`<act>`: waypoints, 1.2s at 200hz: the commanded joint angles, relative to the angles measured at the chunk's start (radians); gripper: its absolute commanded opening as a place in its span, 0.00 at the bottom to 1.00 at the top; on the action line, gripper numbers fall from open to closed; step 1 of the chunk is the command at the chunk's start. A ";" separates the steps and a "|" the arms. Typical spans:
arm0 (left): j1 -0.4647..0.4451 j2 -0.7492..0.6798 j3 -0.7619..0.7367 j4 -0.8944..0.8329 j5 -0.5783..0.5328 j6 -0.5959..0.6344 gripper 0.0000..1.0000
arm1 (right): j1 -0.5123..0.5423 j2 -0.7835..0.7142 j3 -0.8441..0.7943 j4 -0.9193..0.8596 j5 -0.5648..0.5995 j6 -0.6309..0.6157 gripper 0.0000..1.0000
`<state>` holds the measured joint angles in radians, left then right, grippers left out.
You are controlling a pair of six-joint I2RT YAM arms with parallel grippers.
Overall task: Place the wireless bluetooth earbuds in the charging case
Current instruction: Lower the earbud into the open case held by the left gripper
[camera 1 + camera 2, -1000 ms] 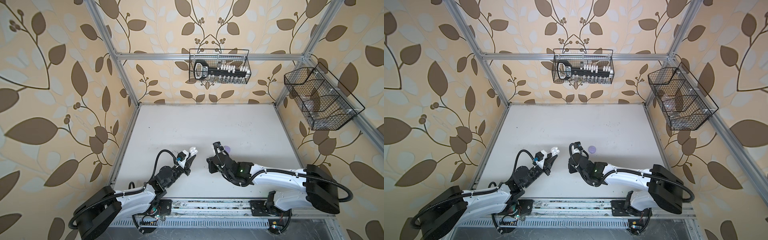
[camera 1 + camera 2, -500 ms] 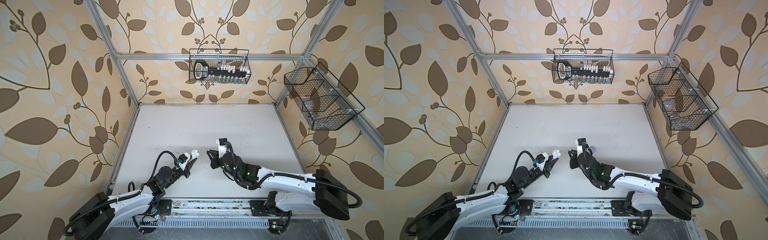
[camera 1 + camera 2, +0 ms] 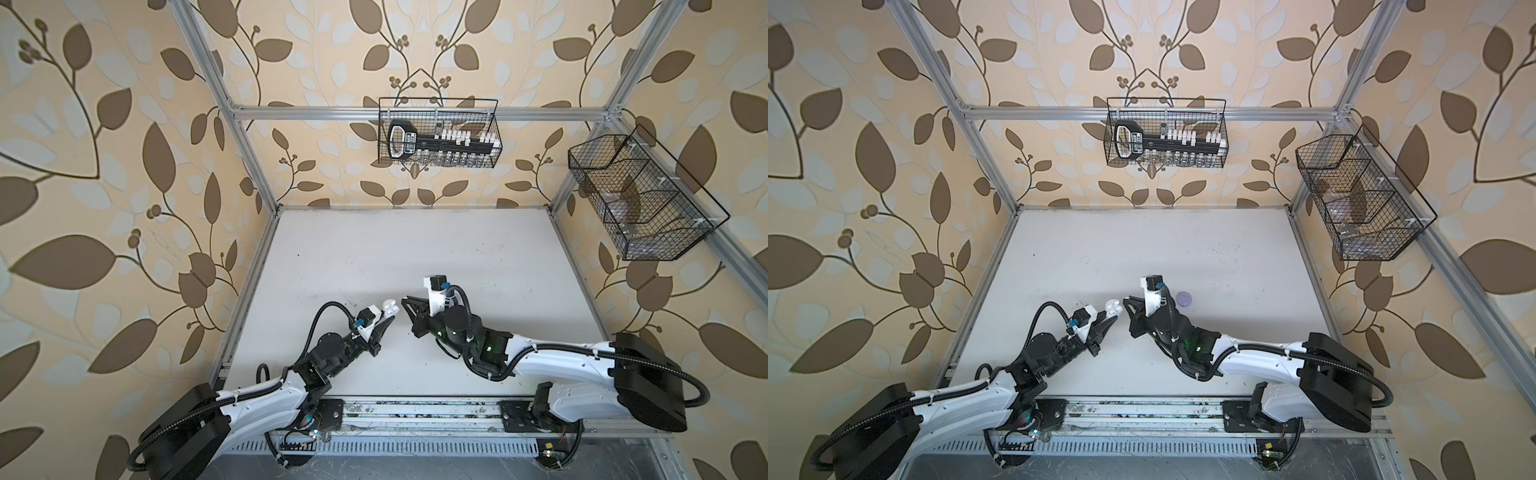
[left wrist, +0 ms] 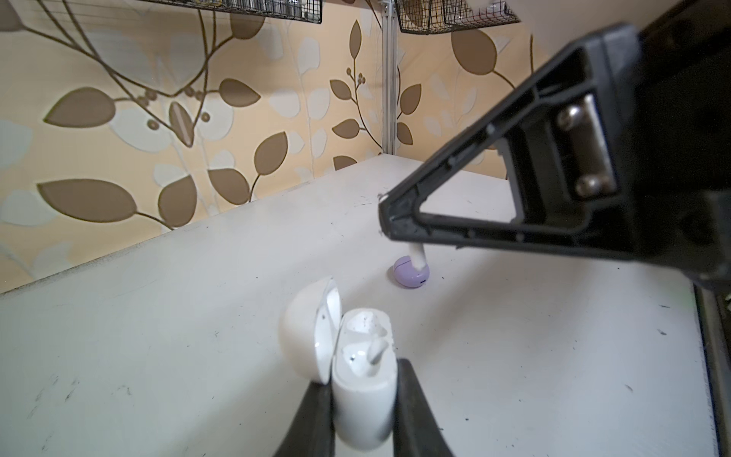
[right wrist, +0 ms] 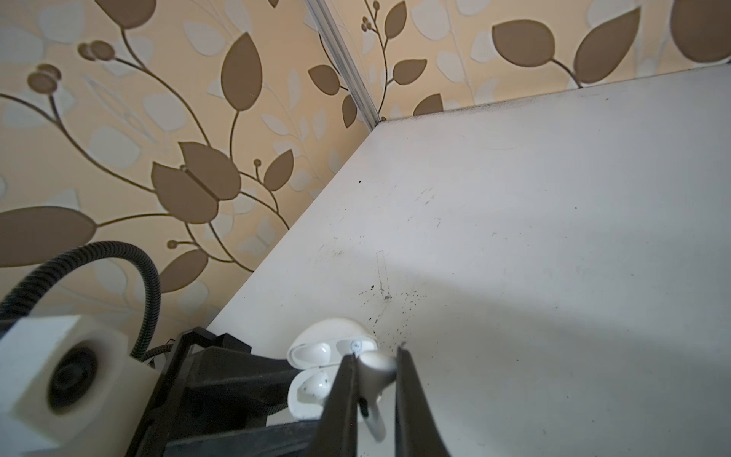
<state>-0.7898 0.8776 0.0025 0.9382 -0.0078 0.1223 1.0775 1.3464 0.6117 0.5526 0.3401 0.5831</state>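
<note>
Now your left claw (image 4: 362, 374) is clamped on the open white charging case (image 4: 362, 415) with no earbud seated inside, while your right claw (image 5: 375, 354) pinches a white earbud (image 5: 375, 376) just beside it.

Both top views: bright, even, diffuse light. Worktop (image 3: 374, 257) near-white, its scuffs still readable; shadows under the arms (image 3: 561, 365) faint and soft. Wide-angle bowing: frame posts (image 3: 251, 160) splay toward the edges, wallpaper (image 3: 104, 208) soft in the corners.

Left wrist view: right hand (image 4: 391, 221) close to the lens, large, blurred; case (image 4: 364, 395) slightly soft, small glints on it.

Right wrist view: broad soft-edged shadow band across the worktop. Near fingers (image 5: 340, 403), earbud (image 5: 375, 368) between them and camera housing (image 5: 59, 368) all out of focus; wallpaper fairly sharp.
</note>
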 commanded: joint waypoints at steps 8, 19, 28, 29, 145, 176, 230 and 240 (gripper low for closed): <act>0.011 -0.017 -0.039 0.078 -0.015 -0.004 0.00 | 0.009 0.046 0.052 0.084 -0.027 -0.019 0.10; 0.011 -0.021 -0.038 0.073 -0.015 -0.003 0.00 | 0.009 0.059 0.057 0.101 -0.034 -0.019 0.10; 0.011 -0.024 -0.039 0.072 -0.015 -0.004 0.00 | 0.008 0.066 0.060 0.110 -0.037 -0.020 0.10; 0.010 -0.025 -0.039 0.072 -0.015 -0.006 0.00 | 0.008 0.067 0.060 0.110 -0.037 -0.019 0.10; 0.011 -0.051 -0.055 0.084 -0.043 -0.018 0.00 | 0.009 0.125 0.074 0.158 -0.041 -0.012 0.09; 0.011 -0.060 -0.054 0.077 -0.046 -0.021 0.00 | 0.007 0.132 0.079 0.168 -0.042 -0.011 0.09; 0.010 -0.060 -0.055 0.078 -0.061 -0.026 0.00 | 0.013 0.140 0.071 0.176 -0.044 -0.003 0.09; 0.011 -0.059 -0.055 0.079 -0.063 -0.027 0.00 | 0.015 0.138 0.067 0.177 -0.043 -0.002 0.09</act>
<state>-0.7898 0.8310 0.0025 0.9527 -0.0444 0.1017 1.0817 1.4723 0.6628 0.7086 0.3058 0.5793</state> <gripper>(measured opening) 0.222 0.124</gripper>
